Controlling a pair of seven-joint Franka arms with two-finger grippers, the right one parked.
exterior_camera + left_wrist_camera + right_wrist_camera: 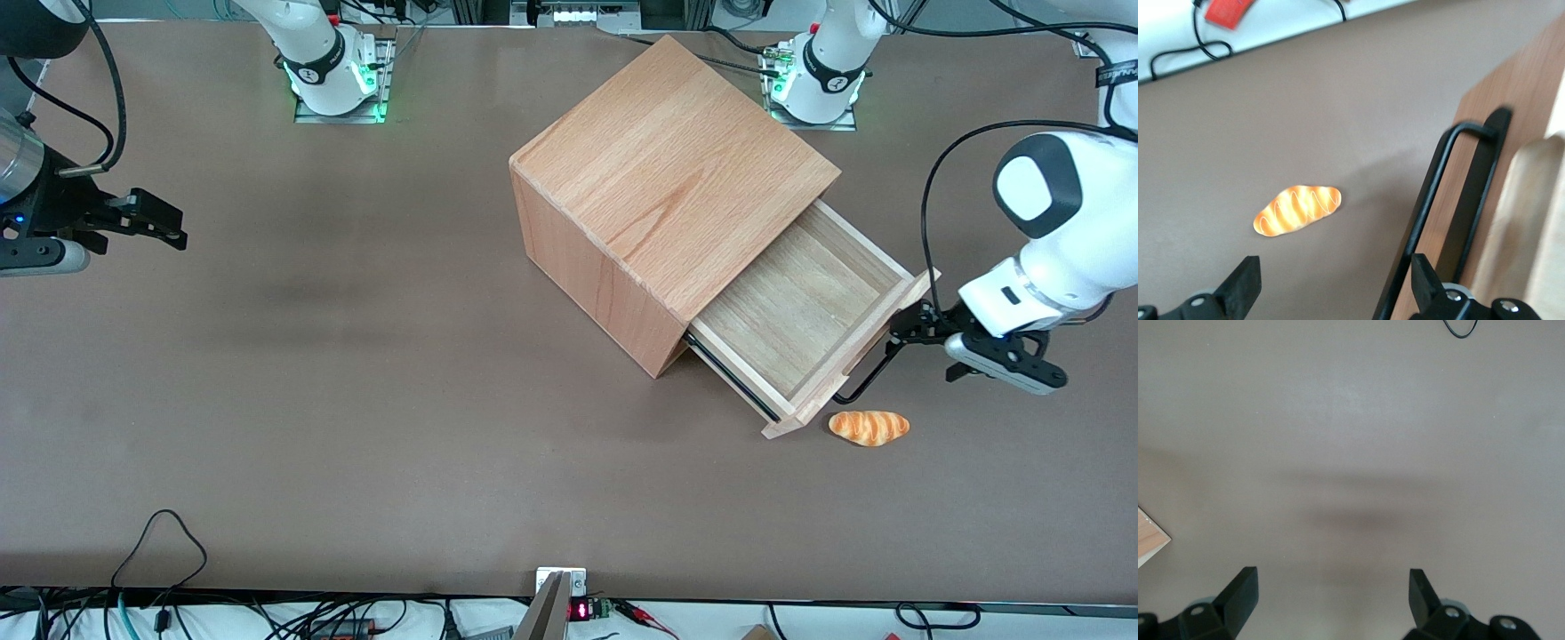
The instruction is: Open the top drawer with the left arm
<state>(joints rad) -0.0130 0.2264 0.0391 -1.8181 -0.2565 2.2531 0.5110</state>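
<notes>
The left arm's small black two-finger gripper (916, 326) sits just beside the thin black rectangular wire handle (867, 378) of the top drawer (800, 307), at the handle's end farther from the front camera. In the left wrist view its fingers (1243, 285) stand wide apart, with the handle bar (1431, 200) running close by one fingertip and not clamped between the two; nothing is held.

The shallow light beech-wood drawer with its flat front panel (853, 356) is drawn well out of the large wooden cube casing (662, 191), which stands slanted on the brown table (356, 400) toward the working arm's end. Its bare plywood floor lies open to view and holds nothing. By my judgement the pull is largely done; what may remain is a little more travel, if the runners allow it, and getting the gripper clear of the handle.

As for room, a small orange-and-white striped bread roll (869, 427) lies on the table just beside the near corner of the drawer front, apart from it but close. A further pull along the drawer's own line would likely pass it, while any sideways drift could nudge it. The glossy white left arm (1049, 240) reaches in from the table's edge, and open tabletop lies in front of the drawer, so a retreat away from the panel looks unobstructed. The casing's top edge overhangs the inner part of the tray only.
</notes>
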